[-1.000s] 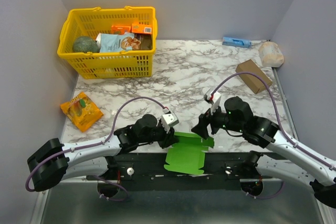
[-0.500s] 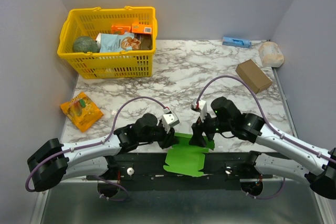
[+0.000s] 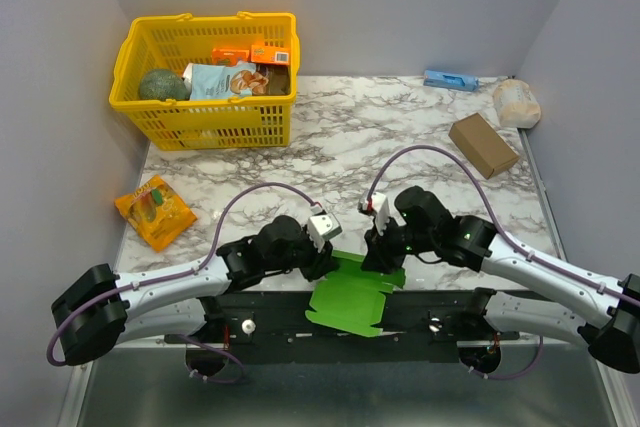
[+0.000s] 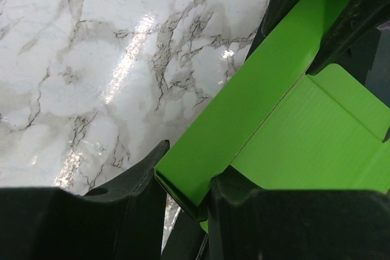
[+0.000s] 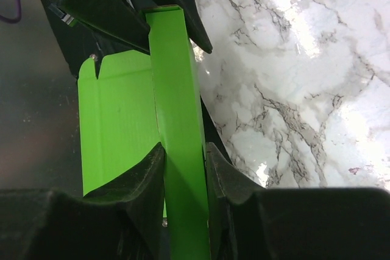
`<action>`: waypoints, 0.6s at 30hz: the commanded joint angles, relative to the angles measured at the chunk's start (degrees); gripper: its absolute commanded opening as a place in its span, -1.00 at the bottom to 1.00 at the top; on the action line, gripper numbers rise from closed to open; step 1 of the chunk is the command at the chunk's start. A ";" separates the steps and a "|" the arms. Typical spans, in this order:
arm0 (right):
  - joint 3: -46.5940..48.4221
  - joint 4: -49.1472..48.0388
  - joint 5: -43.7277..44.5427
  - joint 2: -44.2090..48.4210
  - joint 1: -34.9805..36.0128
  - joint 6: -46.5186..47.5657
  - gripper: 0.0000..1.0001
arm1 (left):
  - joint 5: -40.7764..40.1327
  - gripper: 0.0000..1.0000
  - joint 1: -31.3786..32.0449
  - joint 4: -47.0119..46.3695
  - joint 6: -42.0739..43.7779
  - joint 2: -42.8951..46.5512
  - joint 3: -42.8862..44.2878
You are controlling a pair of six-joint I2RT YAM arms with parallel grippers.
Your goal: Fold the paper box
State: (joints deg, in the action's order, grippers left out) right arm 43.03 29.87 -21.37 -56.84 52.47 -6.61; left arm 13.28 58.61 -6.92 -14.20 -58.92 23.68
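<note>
Gripping the paper box (image 3: 350,299) by its upturned side flap, left gripper (image 4: 186,172) and right gripper (image 5: 183,153) each clamp the card.

You have one paper box (image 3: 350,297) between two grippers: the left gripper (image 3: 328,265) and the right gripper (image 3: 378,259). Beyond them, count one yellow basket (image 3: 205,125), one brown cardboard box (image 3: 483,145), one blue object (image 3: 450,79) and one white bundle (image 3: 516,103).
</note>
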 commanded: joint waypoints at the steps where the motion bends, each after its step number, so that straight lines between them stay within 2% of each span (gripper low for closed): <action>1: 0.57 -0.95 7.65 1.12 0.27 -0.42 -0.47 | -7.38 -0.31 -0.07 0.24 -1.01 0.56 1.98; 3: 0.31 -1.91 8.96 1.20 0.53 -0.24 -0.56 | -8.96 -0.12 -0.16 -0.72 -1.88 0.73 1.37; 4: 0.30 -2.09 9.49 1.03 0.44 -0.24 -0.57 | -9.15 0.16 -0.25 -1.95 -2.06 1.08 1.11; 6: 0.48 -2.27 10.29 0.15 0.62 -0.24 -0.61 | -9.67 0.29 -0.60 -2.66 -2.50 1.26 0.49; 9: 0.66 -2.36 10.90 -0.64 0.62 -0.33 -0.65 | -9.85 0.62 -1.74 -3.01 -3.12 2.75 0.14; 10: 0.74 -2.36 10.99 -0.64 0.62 -0.33 -0.65 | -9.68 0.79 -2.18 -3.01 -3.38 3.28 -0.04; 13: 0.74 -2.10 11.96 0.23 0.62 -0.24 -0.67 | -9.32 0.97 -3.76 -3.19 -3.82 6.87 -1.09; 18: 0.66 -1.30 13.37 2.52 0.53 -0.68 -0.69 | -9.14 0.98 -8.23 -4.24 -8.82 16.01 -6.10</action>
State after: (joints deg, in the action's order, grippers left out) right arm 43.03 28.38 -10.76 -56.53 52.82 -7.01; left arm 5.54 53.54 -9.08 -18.48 -48.90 21.52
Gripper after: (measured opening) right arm 0.346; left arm 0.987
